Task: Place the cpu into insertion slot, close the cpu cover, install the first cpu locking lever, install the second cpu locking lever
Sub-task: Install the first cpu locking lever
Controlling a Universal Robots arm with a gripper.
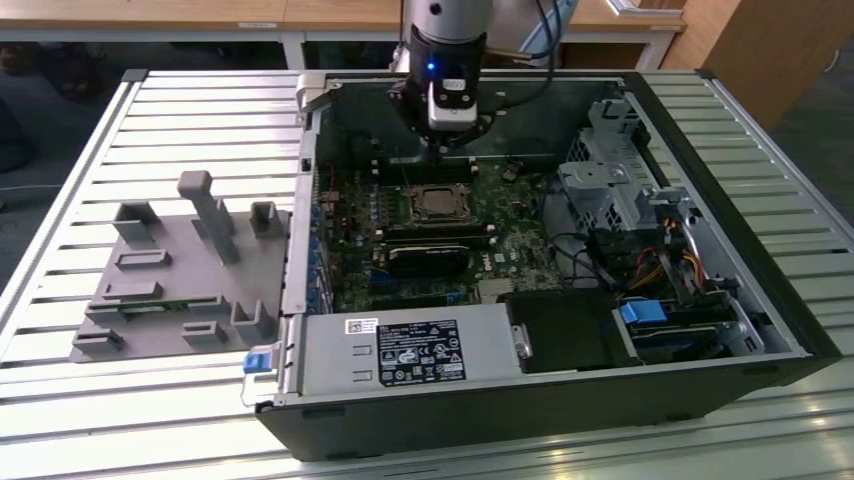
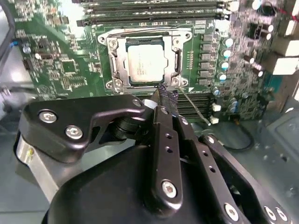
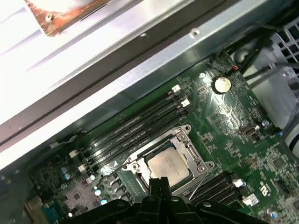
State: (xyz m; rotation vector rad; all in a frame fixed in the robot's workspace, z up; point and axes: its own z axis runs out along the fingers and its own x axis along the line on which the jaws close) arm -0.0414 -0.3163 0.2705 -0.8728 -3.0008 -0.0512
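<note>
Nearest in the exterior view, the silvery power supply of the open computer case carries a black label with dense white print, too fine to make out. A grey fixture lies on the slatted bench beside the case, toward the exterior view's left. Farther in, on the green motherboard, the cpu sits in the insertion slot. Faint lettering on its pale face is washed out by glare. The cpu cover lies flat, framing the chip. A thin locking lever slants away from one corner of the slot, unlatched. The gripper hangs just beside that corner, its fingertips pressed together with nothing visible between them. Whether they touch the lever is hard to tell. Its black body hides the board beneath it in the second wrist view. Beyond lie the long memory slots, and the arm is cut off at the exterior view's top edge.
</note>
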